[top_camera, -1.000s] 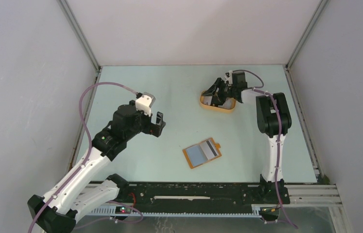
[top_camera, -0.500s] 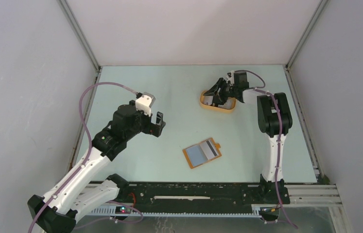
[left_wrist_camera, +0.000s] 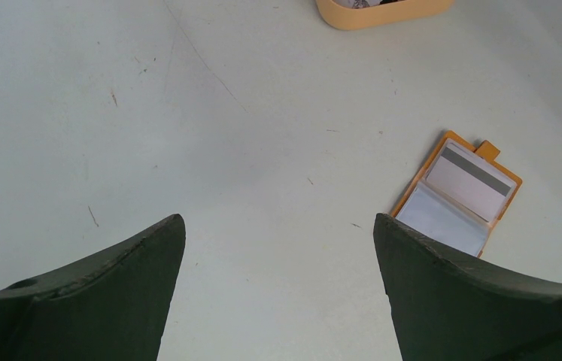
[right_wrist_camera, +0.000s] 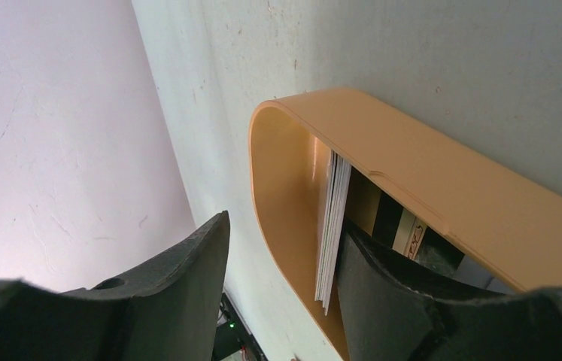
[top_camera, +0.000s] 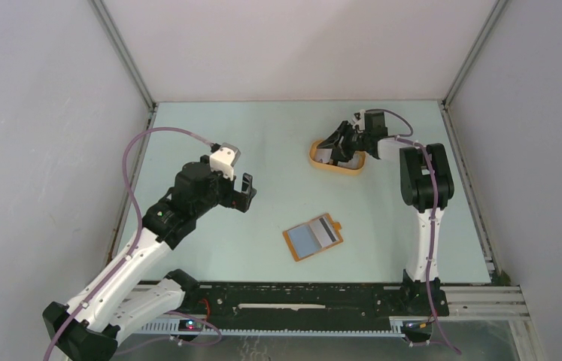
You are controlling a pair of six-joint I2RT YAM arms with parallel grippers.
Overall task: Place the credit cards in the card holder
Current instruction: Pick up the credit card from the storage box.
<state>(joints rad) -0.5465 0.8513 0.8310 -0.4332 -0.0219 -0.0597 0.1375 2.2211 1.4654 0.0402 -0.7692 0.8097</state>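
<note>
The orange-brown card holder [top_camera: 313, 237] lies open on the table, also in the left wrist view [left_wrist_camera: 515, 180]. In it sit a white card with a dark stripe [left_wrist_camera: 473, 180] and a bluish card [left_wrist_camera: 439, 222]. A stack of pale credit cards [right_wrist_camera: 332, 226] stands on edge inside the orange tray [right_wrist_camera: 443, 195]. My right gripper [right_wrist_camera: 284, 226] straddles the tray's end wall. One finger is inside against the stack, the other outside and apart from the wall, so the jaws are open. My left gripper [left_wrist_camera: 277, 218] hovers wide open and empty, left of the holder.
The oval orange tray [top_camera: 338, 168] sits at the back right of the table and holds dark items besides the cards. Grey walls close in the table on three sides. The arm bases and a black rail run along the near edge.
The right gripper's jaws have narrowed a little around the tray wall and cards, and the wrist shifted slightly. The left arm and the card holder have not moved.
</note>
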